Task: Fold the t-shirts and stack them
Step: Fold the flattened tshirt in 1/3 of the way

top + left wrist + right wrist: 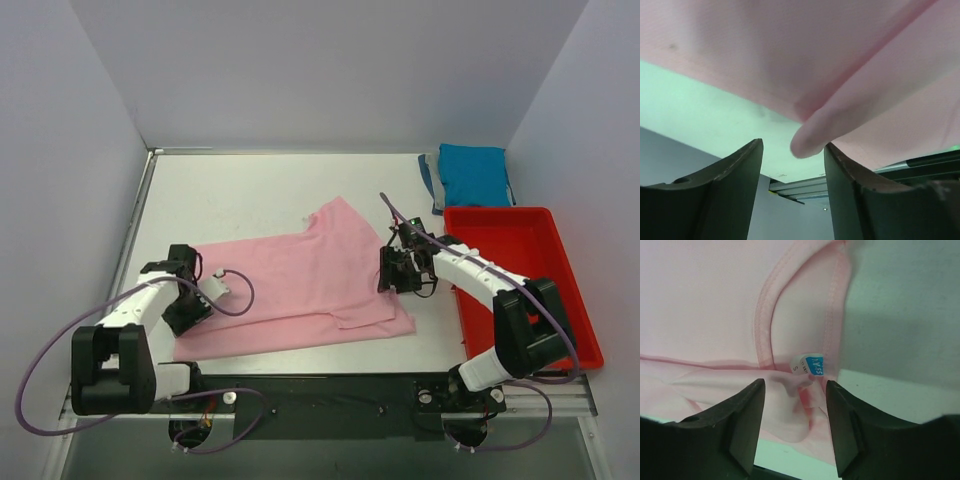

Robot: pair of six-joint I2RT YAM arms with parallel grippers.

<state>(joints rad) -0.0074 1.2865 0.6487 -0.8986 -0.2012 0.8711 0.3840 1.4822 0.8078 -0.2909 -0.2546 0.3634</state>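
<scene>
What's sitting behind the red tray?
A bundled teal t-shirt lies on the table just behind the far rim of the red tray. Some grey and dark blue cloth shows from under that shirt at its left edge.

White table (260, 190), pink t-shirt (300, 285) spread flat toward the front, teal t-shirt (473, 173) folded far right, red tray (515, 270) beside it

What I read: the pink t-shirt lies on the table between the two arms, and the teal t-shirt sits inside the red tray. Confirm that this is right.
One thing is wrong. The teal t-shirt is not inside the red tray; it lies on the table just behind the tray's far rim, as the top external view shows. The pink t-shirt does lie on the table between the two arms.
</scene>
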